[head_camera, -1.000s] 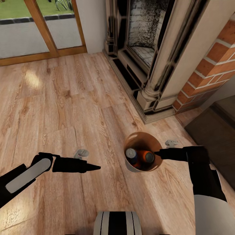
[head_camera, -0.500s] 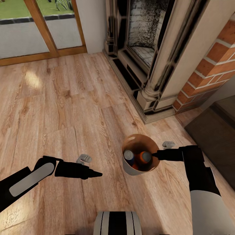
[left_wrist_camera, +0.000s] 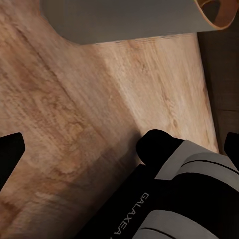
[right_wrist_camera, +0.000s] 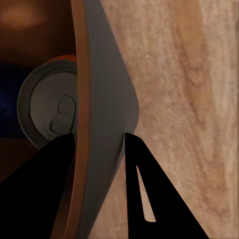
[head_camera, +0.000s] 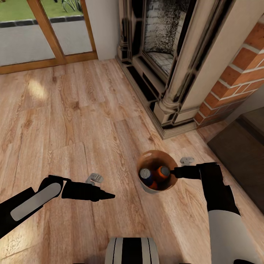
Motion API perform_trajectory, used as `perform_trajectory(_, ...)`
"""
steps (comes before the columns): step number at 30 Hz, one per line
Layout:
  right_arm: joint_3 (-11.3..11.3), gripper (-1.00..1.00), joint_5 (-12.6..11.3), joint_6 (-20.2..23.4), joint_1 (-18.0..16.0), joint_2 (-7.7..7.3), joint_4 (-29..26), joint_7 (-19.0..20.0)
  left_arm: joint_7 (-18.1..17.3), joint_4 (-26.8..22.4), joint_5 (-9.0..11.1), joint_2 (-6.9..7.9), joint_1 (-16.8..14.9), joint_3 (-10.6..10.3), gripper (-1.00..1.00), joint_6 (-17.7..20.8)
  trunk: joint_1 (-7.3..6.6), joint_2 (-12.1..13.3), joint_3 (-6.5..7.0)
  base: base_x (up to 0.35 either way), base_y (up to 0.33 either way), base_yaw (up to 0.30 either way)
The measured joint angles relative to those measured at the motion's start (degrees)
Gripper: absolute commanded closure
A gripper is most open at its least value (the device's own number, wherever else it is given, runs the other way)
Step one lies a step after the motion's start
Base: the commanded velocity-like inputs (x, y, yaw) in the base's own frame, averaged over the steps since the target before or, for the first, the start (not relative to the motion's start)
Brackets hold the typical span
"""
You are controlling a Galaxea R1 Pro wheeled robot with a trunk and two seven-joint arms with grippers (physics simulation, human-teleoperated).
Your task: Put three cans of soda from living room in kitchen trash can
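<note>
Where the right gripper (head_camera: 175, 172) meets the bin (head_camera: 146, 186), its two black wedge fingers (right_wrist_camera: 149, 199) are clamped on the thin rim wall, one inside, one outside. The wrist view shows that wall edge-on: matte grey outside, glossy copper-brown within. Just past the inner finger sits an orange can (head_camera: 162, 172) with a round brushed-silver top and pull tab, upright in the bin. Beside it, further from the fingers, stands the blue can (head_camera: 147, 174), also silver-topped; a patch of orange shows low between them, though whether it is the third can I cannot tell. The bin is a tapered round tub, wider at the rim.

The left gripper (head_camera: 106, 196) is well apart from the bin, its black fingers spread wide open, seen side-on in the head view; they hold nothing.

Below both lies a floor (head_camera: 73, 121) of pale, grainy wood planks. Beyond the bin rises a fireplace (head_camera: 172, 73) with a cream moulded column, sooty white inner brick and red brick at its side. Farthest off, a wood-framed glass door (head_camera: 47, 33).
</note>
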Motion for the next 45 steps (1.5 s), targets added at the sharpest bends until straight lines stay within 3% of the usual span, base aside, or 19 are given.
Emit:
perform_trajectory(6, 0.0, 1.00, 0.2, -1.5, 0.0, 0.90, -0.4, -3.3, 0.0, 0.0, -0.1, 0.00, 0.0, 0.0, -1.00, 0.0, 0.00, 0.0, 0.00, 0.000, 0.000, 0.000)
perform_trajectory(25, -0.3, 1.00, -0.5, -7.8, 0.0, 1.14, 2.7, -4.1, 0.0, 0.0, -0.1, 0.00, 0.0, 0.0, -1.00, 0.0, 0.00, 0.0, 0.00, 0.000, 0.000, 0.000)
perform_trajectory(28, -0.4, 1.00, -1.3, -8.9, 0.0, 1.23, 3.2, -5.6, 0.0, 0.0, -0.1, -0.02, 0.0, 0.0, -1.00, 0.0, 0.00, 0.0, 0.00, 0.000, 0.000, 0.000)
perform_trajectory(32, -0.2, 1.00, -5.0, -10.2, 0.0, 1.35, 5.0, -8.6, 0.0, 0.1, -0.1, -0.05, 0.0, 0.0, -1.00, 0.0, 0.00, 0.0, 0.00, 0.000, 0.000, 0.000)
perform_trajectory(45, -0.2, 1.00, -6.0, -11.8, 0.0, 1.30, 7.3, -9.4, 0.0, 0.1, -0.1, -0.03, 0.0, 0.0, -1.00, 0.0, 0.00, 0.0, 0.00, 0.000, 0.000, 0.000)
